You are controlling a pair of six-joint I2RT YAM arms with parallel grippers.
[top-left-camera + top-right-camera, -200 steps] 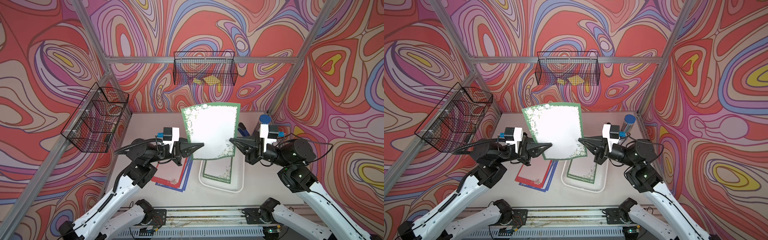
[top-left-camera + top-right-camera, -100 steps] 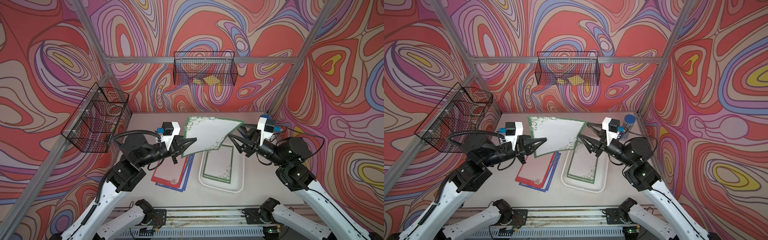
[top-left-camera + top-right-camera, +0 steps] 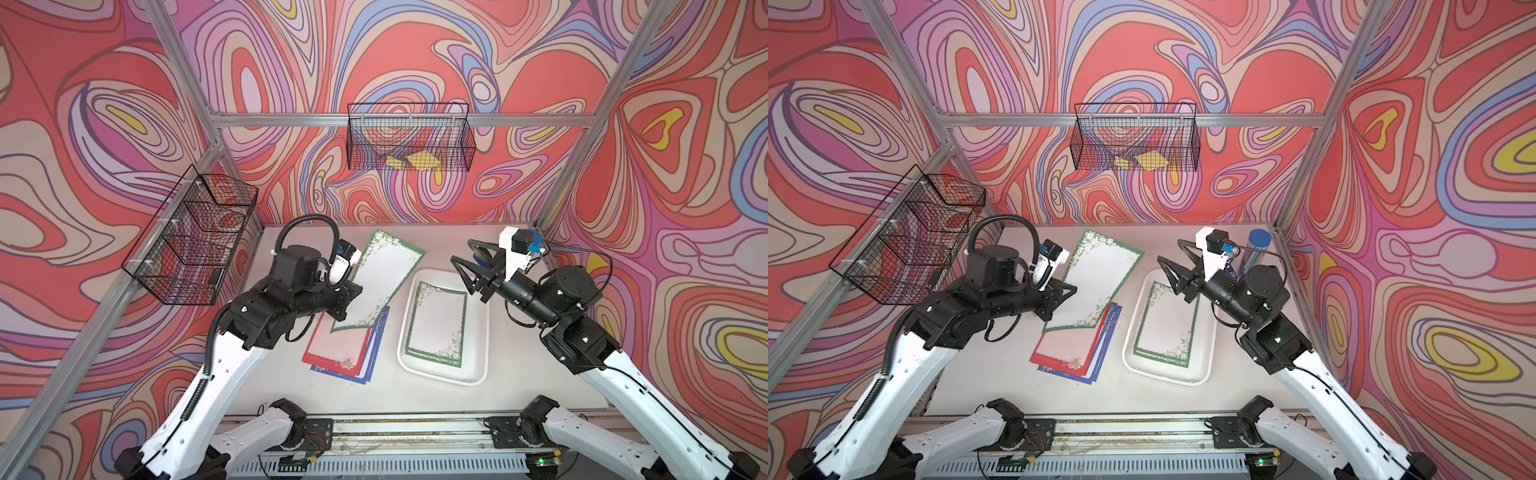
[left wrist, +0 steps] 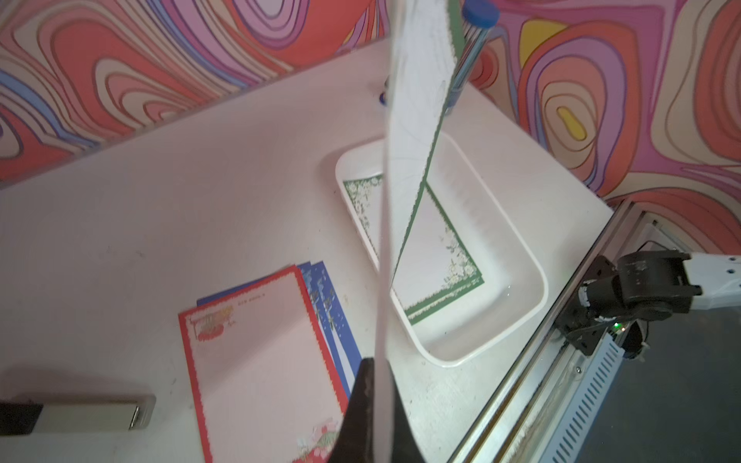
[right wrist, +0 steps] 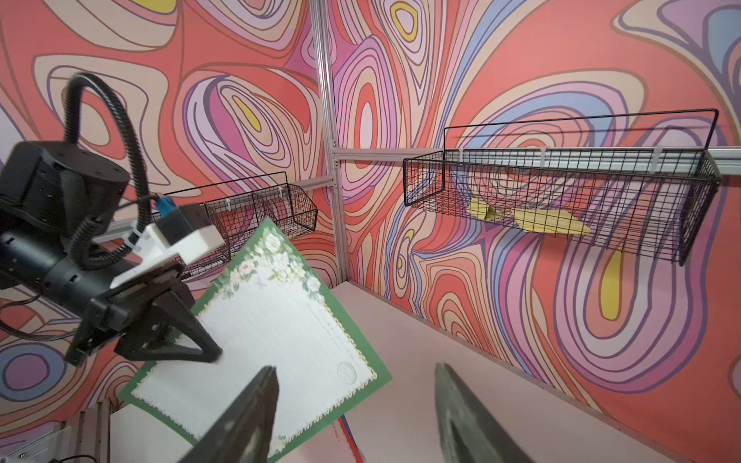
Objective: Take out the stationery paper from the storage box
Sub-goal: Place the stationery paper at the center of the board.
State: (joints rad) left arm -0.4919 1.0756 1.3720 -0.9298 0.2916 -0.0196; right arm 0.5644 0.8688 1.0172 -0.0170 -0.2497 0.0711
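Pale table (image 3: pixel 519 386), white storage box (image 3: pixel 476 332) (rim raised), stationery paper (image 3: pixel 336 349) stacked just beside it, red-bordered topmost

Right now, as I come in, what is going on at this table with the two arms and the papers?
The left gripper is shut on the edge of a green-bordered stationery sheet and holds it tilted over a pile of red- and blue-bordered sheets, beside the white storage box. The right gripper is open and empty, raised near the box's far end. Another green-bordered sheet lies flat in the box, so the job is not finished.
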